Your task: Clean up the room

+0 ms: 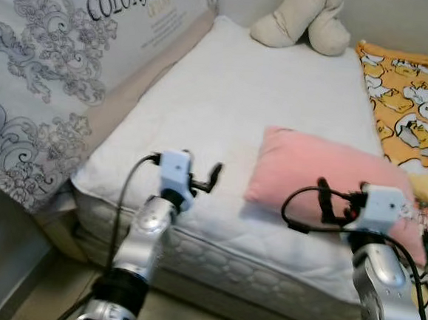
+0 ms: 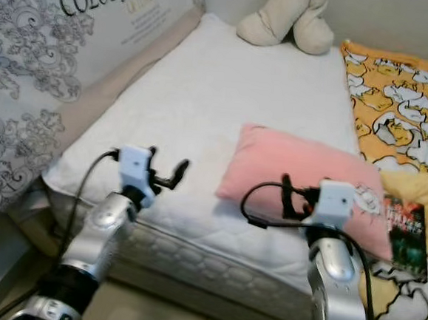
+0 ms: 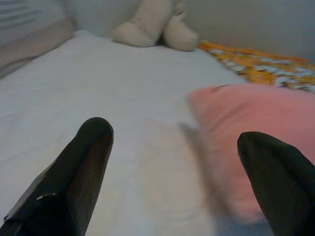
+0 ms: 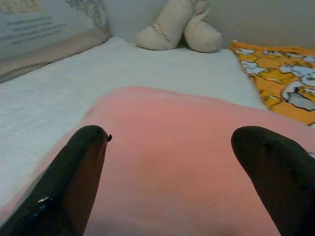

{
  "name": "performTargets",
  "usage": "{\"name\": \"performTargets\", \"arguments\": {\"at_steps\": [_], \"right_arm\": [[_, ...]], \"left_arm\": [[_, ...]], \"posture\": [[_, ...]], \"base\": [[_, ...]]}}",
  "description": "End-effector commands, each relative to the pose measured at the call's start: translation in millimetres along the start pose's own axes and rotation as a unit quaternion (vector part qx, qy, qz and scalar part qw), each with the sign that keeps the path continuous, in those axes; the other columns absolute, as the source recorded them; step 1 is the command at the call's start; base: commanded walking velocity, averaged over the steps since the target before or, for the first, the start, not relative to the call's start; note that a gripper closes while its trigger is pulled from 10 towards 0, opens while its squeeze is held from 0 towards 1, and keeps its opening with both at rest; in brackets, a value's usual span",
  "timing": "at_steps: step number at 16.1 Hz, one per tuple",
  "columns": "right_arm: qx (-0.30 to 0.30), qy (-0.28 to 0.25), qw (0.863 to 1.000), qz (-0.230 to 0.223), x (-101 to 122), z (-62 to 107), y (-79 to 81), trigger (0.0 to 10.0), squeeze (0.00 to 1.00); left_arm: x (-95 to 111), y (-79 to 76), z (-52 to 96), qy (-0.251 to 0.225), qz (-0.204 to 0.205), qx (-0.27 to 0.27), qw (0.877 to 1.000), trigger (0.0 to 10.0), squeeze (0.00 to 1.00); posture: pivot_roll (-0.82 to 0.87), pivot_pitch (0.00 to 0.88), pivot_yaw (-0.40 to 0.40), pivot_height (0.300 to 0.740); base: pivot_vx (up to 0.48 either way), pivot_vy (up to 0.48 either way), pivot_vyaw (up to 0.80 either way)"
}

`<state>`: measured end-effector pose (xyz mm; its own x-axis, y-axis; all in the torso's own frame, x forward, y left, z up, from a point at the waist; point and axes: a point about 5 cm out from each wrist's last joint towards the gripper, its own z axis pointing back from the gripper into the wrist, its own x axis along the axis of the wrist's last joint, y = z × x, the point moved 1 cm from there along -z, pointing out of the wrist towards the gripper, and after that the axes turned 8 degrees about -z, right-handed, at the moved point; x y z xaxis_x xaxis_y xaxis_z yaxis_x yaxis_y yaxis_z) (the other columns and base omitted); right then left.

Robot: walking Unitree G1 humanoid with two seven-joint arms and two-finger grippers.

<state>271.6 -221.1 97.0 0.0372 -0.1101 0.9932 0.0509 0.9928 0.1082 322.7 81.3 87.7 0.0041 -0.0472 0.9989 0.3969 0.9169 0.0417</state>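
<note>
The pink pillow (image 1: 324, 176), right of centre on the mattress (image 1: 226, 94), looked soft and light, probably best pinched at its near edge by the right gripper (image 4: 182, 172), which hung spread, as did the left gripper (image 3: 182, 182).

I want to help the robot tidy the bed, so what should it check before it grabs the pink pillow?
1. Right gripper open: ok, its fingers stand wide apart.
2. Right gripper lined up with the pink pillow: ok, the pillow lies straight ahead between the fingers.
3. Left gripper open: ok, fingers spread, aimed at the white mattress beside the pillow.
4. Pillow free of things on top: ok, nothing lies on it.
5. Book clear of the pillow: cannot tell, it lies right by the pillow's edge on the yellow blanket.
6. Plush toy out of the way: ok, far at the bed's head.
</note>
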Motion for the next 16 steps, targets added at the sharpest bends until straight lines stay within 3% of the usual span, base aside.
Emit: {"name": "performTargets", "arguments": {"at_steps": [1, 5, 8, 11, 14, 16], "right_arm": [[0.005, -0.013, 1.000, -0.001, 2.5, 0.2, 7.9, 10.0, 0.00], [-0.002, -0.015, 1.000, -0.015, -3.3, 3.7, 14.7, 10.0, 0.00], [-0.011, -0.011, 0.999, -0.028, -8.8, 3.1, 18.4, 10.0, 0.00], [-0.048, 0.003, 0.998, -0.040, -12.3, -8.0, 13.6, 10.0, 0.00], [-0.055, -0.003, 0.998, -0.044, -4.3, -31.9, 12.5, 10.0, 0.00], [-0.061, -0.018, 0.997, -0.031, 0.4, -30.4, 14.1, 10.0, 0.00]], "left_arm": [[7.7, 2.7, -5.0, -0.008, -0.019, -0.014, 1.000, 10.0, 0.00], [10.5, 2.6, -7.9, -0.010, -0.027, -0.029, 0.999, 10.0, 0.00], [11.6, 11.3, -5.6, -0.015, -0.025, -0.027, 0.999, 10.0, 0.00], [18.0, 26.4, -5.7, -0.020, -0.029, -0.002, 0.999, 10.0, 0.00], [20.5, 35.4, 1.2, -0.023, -0.050, 0.003, 0.999, 10.0, 0.00], [22.5, 40.7, 5.7, -0.027, -0.059, 0.004, 0.998, 10.0, 0.00]], "posture": [[-0.20, 0.000, 0.004, 0.740], [-0.19, 0.000, 0.030, 0.740], [-0.17, 0.000, 0.040, 0.740], [-0.12, 0.000, 0.043, 0.740], [-0.07, 0.000, 0.032, 0.740], [-0.03, 0.000, 0.017, 0.740]], "base": [[0.000, -0.458, 0.00], [0.000, -0.448, 0.00], [0.000, -0.439, 0.00], [0.000, 0.000, 0.00], [0.000, 0.000, 0.00], [0.000, 0.000, 0.00]]}}
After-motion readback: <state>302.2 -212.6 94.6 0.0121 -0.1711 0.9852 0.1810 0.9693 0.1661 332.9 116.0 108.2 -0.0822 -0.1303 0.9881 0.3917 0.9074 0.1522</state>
